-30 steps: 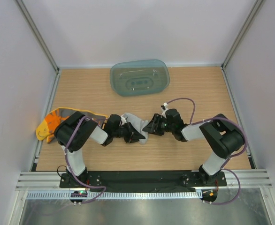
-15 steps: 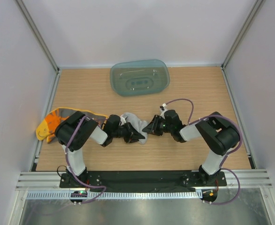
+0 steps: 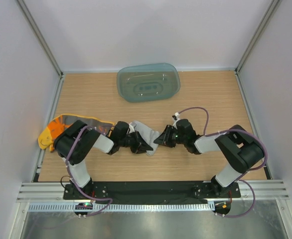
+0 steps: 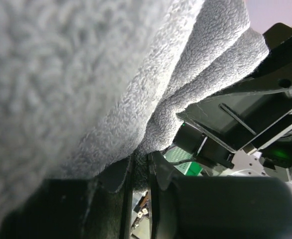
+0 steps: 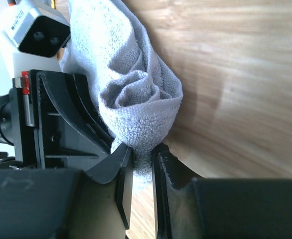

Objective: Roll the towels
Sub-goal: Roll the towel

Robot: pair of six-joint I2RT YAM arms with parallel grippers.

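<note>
The grey towel (image 3: 145, 131) lies bunched in a loose roll at the table's middle, between my two grippers. My left gripper (image 3: 142, 144) comes in from the left and is shut on a fold of it; in the left wrist view the grey towel (image 4: 101, 74) fills the frame and is pinched at the left gripper (image 4: 140, 172). My right gripper (image 5: 142, 158) is shut on the rolled end of the grey towel (image 5: 136, 99); from above the right gripper (image 3: 158, 140) meets the roll from the right. The yellow-orange towel (image 3: 54, 130) lies spread at the left edge, partly under the left arm.
A translucent teal tray (image 3: 148, 82) sits at the back centre. White walls with metal posts close in the wooden table (image 3: 211, 99) on three sides. The left arm's elbow (image 3: 73, 142) hangs over the yellow-orange towel.
The right gripper has closed on the end of the grey towel and shifted slightly toward the near edge. The left gripper has kept its hold.
</note>
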